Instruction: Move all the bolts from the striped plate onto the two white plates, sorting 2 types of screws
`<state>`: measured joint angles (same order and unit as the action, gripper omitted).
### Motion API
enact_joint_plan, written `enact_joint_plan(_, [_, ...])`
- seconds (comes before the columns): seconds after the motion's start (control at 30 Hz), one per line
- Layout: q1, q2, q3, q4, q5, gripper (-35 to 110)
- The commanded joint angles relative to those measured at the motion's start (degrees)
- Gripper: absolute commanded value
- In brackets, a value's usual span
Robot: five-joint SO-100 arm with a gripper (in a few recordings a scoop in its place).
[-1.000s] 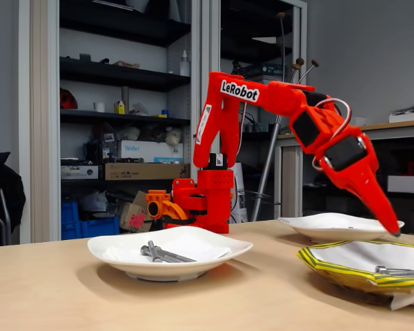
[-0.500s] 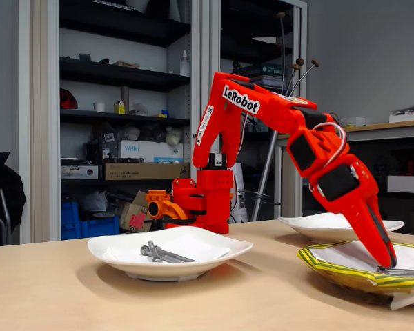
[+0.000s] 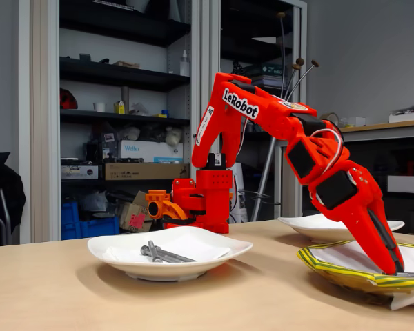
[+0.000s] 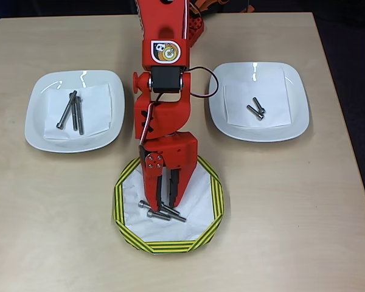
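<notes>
In 1 second the gripper (image 4: 167, 204) has dropped from above the striped plate (image 4: 125, 234) into it, jaws narrowly parted over the bolts (image 4: 161, 212), gripping nothing, so a pick looks imminent. The overhead view shows 3 long bolts on the left white plate (image 4: 39, 131) and 2 short on the right (image 4: 295, 125); the fixed view hides the jaw gap.

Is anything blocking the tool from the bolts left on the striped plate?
Nothing visible. The tool is lowered, barely open, directly over the bolts on the striped plate, with only bare paper around them.
</notes>
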<state>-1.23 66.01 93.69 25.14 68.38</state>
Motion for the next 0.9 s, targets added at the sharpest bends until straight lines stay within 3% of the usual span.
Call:
enact_joint_plan(0.0, [-1.32, -0.09, -0.53, 0.35, 3.16, 7])
enact_joint_plan(0.53, [-10.02, 2.29, 2.72, -1.67, 14.24, 7])
enact_joint_plan(0.87, [-8.88, 6.33, 9.58, -2.72, 8.70, 8])
